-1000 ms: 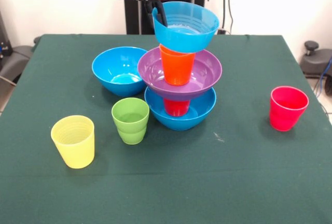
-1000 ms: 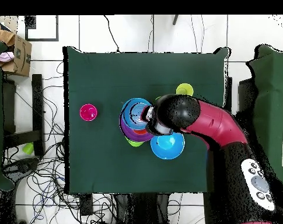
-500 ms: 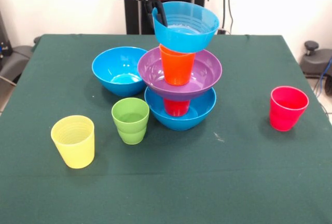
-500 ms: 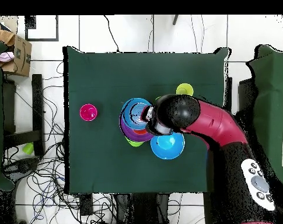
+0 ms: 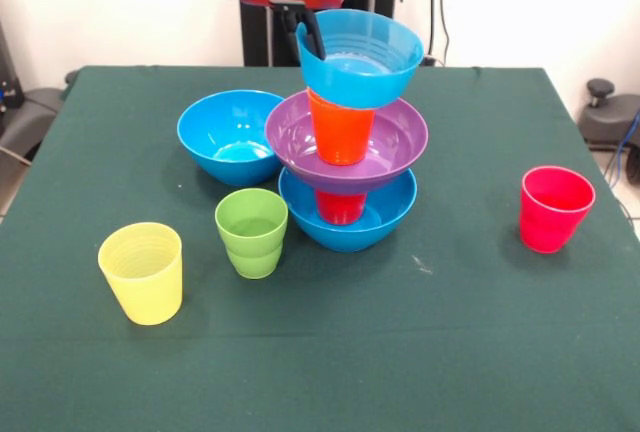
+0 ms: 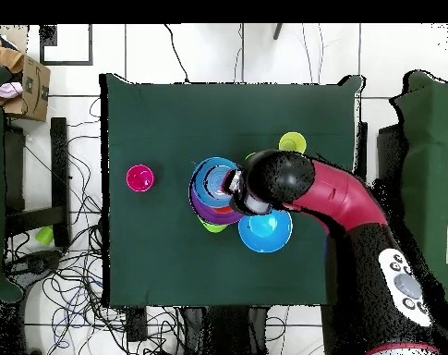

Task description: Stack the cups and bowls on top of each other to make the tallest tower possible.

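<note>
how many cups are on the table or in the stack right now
5. The yellow cup and green cup stand loose at front left, the pinkish-red cup at right. The red cup and orange cup sit in the tower. Bowls may hide others.

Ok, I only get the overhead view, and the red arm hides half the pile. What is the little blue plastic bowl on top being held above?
Observer: The small blue plastic bowl is held just above an orange ribbed plastic cup, which stands inside the wide purple plastic bowl.
Operator: And what's under the purple one?
Observer: A red ribbed cup, standing in a large blue plastic bowl on the table.
Operator: Is the top bowl being held flat?
Observer: No, it tilts. Its rim is higher on the side where the gripper is.
</note>
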Controlling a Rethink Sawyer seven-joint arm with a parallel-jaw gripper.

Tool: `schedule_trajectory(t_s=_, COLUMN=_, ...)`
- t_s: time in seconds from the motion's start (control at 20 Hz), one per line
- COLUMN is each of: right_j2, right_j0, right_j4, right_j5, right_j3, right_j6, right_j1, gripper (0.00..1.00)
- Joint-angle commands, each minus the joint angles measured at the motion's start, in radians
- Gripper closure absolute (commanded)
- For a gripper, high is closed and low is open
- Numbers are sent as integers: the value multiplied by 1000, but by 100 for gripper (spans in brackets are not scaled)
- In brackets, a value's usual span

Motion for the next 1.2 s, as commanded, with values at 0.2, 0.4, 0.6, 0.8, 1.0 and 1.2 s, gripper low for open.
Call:
schedule_trajectory(t_s=0.2, right_j2=47, right_j0=15, right_j4=-39, right_j5=-85, right_j3=-3, right_j6=4, right_j1=66, gripper=100)
schedule_trajectory(t_s=0.4, right_j2=46, right_j0=12, right_j4=-48, right_j5=-84, right_j3=-10, right_j6=-7, right_j1=68, gripper=100)
schedule_trajectory(t_s=0.6, right_j2=47, right_j0=7, right_j4=-52, right_j5=-87, right_j3=-7, right_j6=-17, right_j1=67, gripper=100)
schedule_trajectory(t_s=0.8, right_j2=53, right_j0=4, right_j4=-46, right_j5=-73, right_j3=-14, right_j6=-23, right_j1=68, gripper=100)
schedule_trajectory(t_s=1.0, right_j2=55, right_j0=-1, right_j4=-44, right_j5=-65, right_j3=-10, right_j6=-30, right_j1=54, gripper=100)
schedule_trajectory(t_s=1.2, right_j2=56, right_j0=-8, right_j4=-45, right_j5=-32, right_j3=-14, right_j6=-46, right_j1=38, gripper=100)
